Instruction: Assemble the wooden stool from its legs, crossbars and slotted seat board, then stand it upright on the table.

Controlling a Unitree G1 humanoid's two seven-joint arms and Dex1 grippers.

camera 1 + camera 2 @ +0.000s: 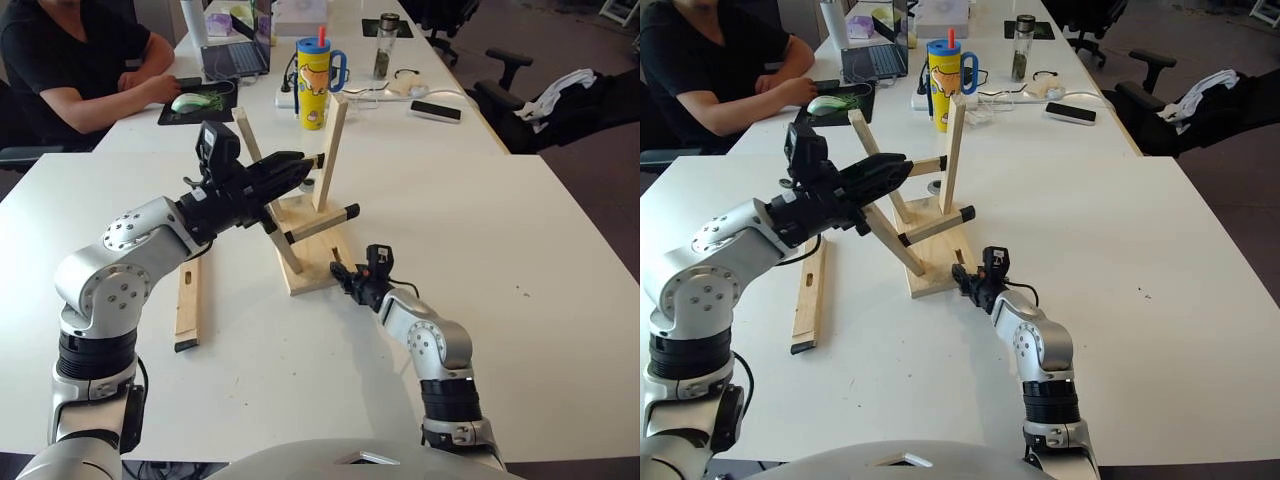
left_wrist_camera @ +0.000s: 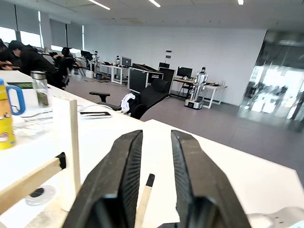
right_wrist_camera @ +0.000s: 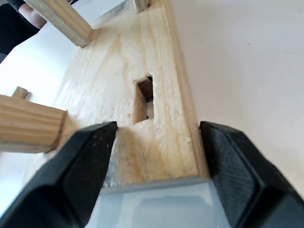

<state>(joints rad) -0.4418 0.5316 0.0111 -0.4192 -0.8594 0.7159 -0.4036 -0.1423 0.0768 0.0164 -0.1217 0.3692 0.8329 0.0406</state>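
The slotted seat board [image 1: 312,255] lies flat on the white table [image 1: 520,260]. One leg [image 1: 331,150] stands upright from it and a second leg [image 1: 284,240] leans. One black-tipped crossbar joins them; another juts from a third leg, its far end free. My left gripper [image 1: 292,168] reaches in from the left with its fingers close together in front of the leaning leg. In the left wrist view a crossbar [image 2: 144,202] shows through the narrow gap between the fingers [image 2: 124,180]. My right gripper [image 1: 352,274] sits open at the board's near end, the slot [image 3: 145,97] just beyond its fingers [image 3: 88,159].
A loose slotted wooden piece [image 1: 187,303] lies on the table on the left. Behind the stool stand a yellow cup [image 1: 313,85], a jar [image 1: 383,45] and a phone [image 1: 435,110]. A person sits at a laptop at the back left. Office chairs stand off to the right.
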